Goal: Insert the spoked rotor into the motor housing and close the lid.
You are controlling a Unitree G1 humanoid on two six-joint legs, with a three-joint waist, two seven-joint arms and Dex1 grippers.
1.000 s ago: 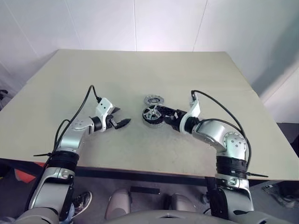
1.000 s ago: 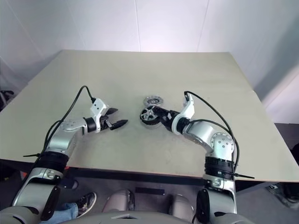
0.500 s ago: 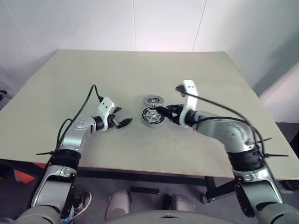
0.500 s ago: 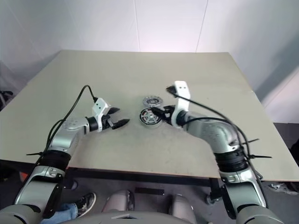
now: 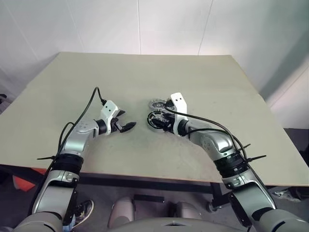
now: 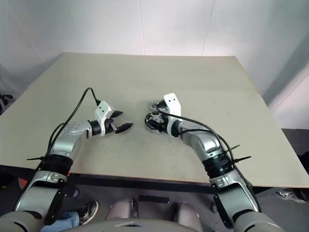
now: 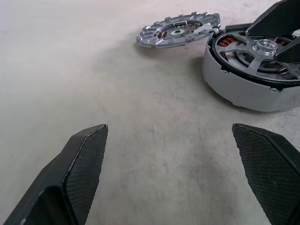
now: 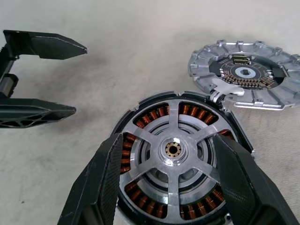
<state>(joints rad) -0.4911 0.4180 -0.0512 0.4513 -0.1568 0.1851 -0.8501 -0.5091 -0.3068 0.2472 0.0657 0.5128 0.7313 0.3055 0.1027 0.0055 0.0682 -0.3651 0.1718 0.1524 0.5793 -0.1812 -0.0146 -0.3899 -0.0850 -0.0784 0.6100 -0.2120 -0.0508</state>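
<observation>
The spoked rotor point(image 8: 172, 149) lies flat in the motor housing point(image 7: 234, 89), and copper windings show between its silver spokes. My right gripper point(image 8: 168, 138) is part open over the rotor, with one black finger on each side of its hub. The grey ribbed lid point(image 8: 243, 72) lies flat on the table just behind the housing, touching its edge. My left gripper point(image 7: 169, 127) hovers open and empty a short way to the left of the housing, pointing at it.
The beige table point(image 5: 145, 72) stretches wide to the back and to both sides. Its front edge runs close under both arms. White walls stand behind it.
My right wrist has rolled over and the arm has swung in leftward. The rotor, held tilted on edge a second ago, now lies flat. The left gripper has stayed put.
</observation>
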